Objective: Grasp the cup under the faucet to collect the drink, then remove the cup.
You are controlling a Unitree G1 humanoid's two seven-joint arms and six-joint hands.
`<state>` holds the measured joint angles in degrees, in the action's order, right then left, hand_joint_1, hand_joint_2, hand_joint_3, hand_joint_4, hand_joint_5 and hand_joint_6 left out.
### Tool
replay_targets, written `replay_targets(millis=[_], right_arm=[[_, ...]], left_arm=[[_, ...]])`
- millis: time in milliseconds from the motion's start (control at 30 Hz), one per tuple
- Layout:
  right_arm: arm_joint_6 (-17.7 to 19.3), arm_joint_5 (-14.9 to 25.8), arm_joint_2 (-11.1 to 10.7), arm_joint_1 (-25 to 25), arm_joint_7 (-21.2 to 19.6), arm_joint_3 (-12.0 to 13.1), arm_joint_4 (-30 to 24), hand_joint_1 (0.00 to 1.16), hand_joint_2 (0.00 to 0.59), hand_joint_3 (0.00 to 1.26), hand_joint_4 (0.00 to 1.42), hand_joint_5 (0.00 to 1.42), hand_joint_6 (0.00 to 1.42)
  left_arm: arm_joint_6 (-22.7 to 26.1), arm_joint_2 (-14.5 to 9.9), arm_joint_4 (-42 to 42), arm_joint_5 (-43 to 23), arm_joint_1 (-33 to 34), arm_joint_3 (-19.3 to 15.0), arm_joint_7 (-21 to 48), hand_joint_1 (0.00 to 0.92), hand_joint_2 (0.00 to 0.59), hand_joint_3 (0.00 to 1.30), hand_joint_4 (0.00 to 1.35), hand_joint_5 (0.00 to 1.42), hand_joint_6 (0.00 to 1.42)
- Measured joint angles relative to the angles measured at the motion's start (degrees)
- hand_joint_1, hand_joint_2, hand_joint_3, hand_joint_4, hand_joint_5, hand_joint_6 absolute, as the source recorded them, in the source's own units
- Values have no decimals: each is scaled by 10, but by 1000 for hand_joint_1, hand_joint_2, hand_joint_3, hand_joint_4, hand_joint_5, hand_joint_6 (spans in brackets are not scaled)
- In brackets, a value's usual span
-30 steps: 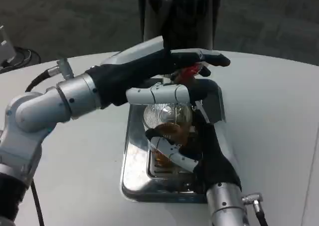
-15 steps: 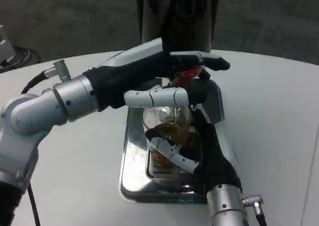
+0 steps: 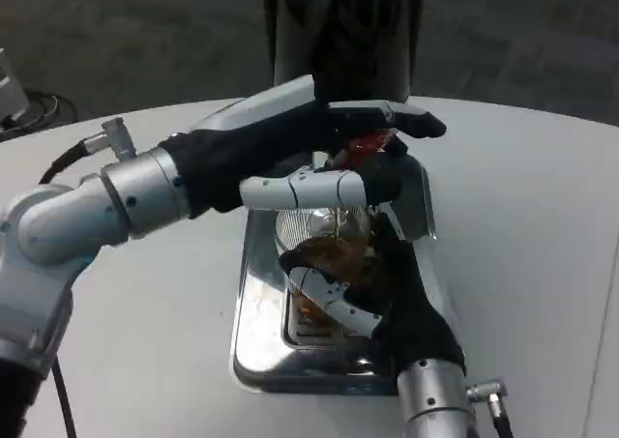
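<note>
A clear cup (image 3: 324, 249) with brown drink in it is held above the steel drip tray (image 3: 259, 332), below the dark dispenser (image 3: 343, 27). My right hand (image 3: 392, 293) reaches up from the bottom edge and wraps its fingers around the cup's lower half. My left hand (image 3: 309, 148) comes in from the left, above the cup. Its fingers lie over the red faucet lever (image 3: 363, 150), and its thumb crosses just above the cup's rim. The faucet spout is hidden behind that hand.
The white round table (image 3: 522, 225) spreads to both sides of the tray. A black cable (image 3: 68, 162) runs along my left forearm. Dark floor lies beyond the table's far edge.
The whole picture has shifted slightly, so the camera moved. Both hands keep their places on the lever and the cup.
</note>
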<state>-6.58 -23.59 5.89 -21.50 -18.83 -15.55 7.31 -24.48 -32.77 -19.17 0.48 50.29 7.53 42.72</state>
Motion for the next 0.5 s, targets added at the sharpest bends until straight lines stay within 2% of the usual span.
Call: replay_targets(millis=[367,500], right_arm=[[-6,0,0,-1,-18,-9,14,641,212,57,151,216,114],[-6,-1,3,-5,-32,-14,21,653,211,104,177,241,137]], left_arm=[[1,-1,0,0,0,0,0,0,113,230,148,216,345],[1,-1,0,0,0,0,1,0,113,231,148,216,345]])
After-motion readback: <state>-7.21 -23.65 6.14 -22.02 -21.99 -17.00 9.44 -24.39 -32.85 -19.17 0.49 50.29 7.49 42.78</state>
